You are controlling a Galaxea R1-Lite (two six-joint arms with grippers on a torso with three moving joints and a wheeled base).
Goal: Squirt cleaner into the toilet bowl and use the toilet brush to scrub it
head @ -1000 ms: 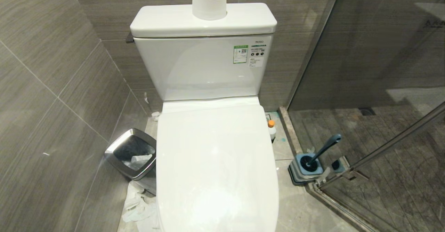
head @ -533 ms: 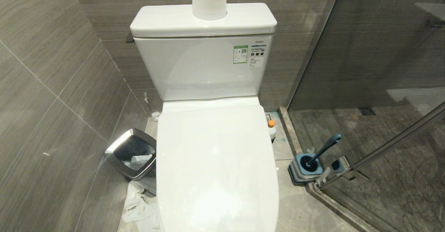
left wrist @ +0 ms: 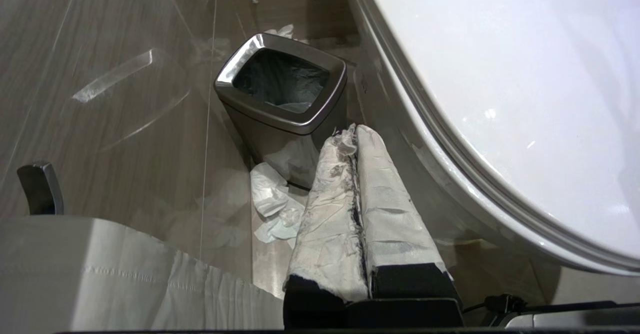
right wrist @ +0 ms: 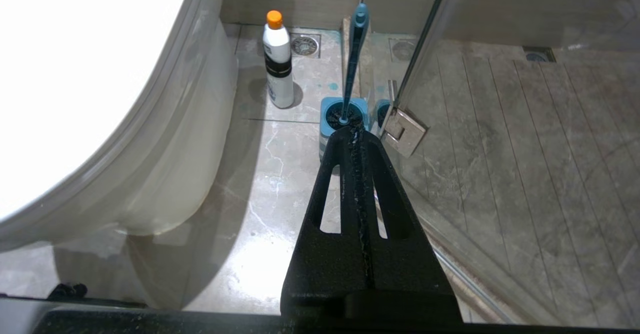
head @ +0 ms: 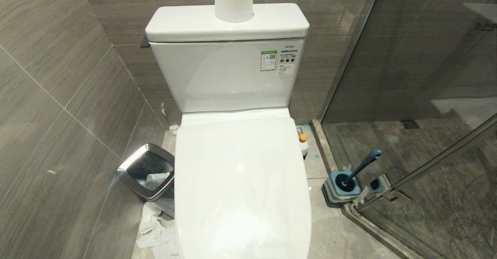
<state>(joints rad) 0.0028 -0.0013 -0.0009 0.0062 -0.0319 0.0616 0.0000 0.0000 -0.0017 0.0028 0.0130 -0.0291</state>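
Nothing has moved since the earlier frames: the head view is unchanged and neither arm has entered it. No step of the task has started, I judge. The toilet [head: 240, 181] fills the centre of the head view with its lid down, so the toilet bowl itself is hidden; lifting the lid and seat looks like the first need, then fetching the cleaner.

The waste bin [head: 147, 171] sits at the lower left. The toilet brush [head: 363, 166] leans in its holder [head: 343, 189] at the lower right, by the glass door. The cleaner [head: 303, 145] stands upright on the floor just right of the toilet.

The left pincer [left wrist: 356, 138], wrapped in white, is fully closed and empty, low near the bin. The right pincer [right wrist: 354, 133] is likewise closed on nothing, pointing toward the brush holder.
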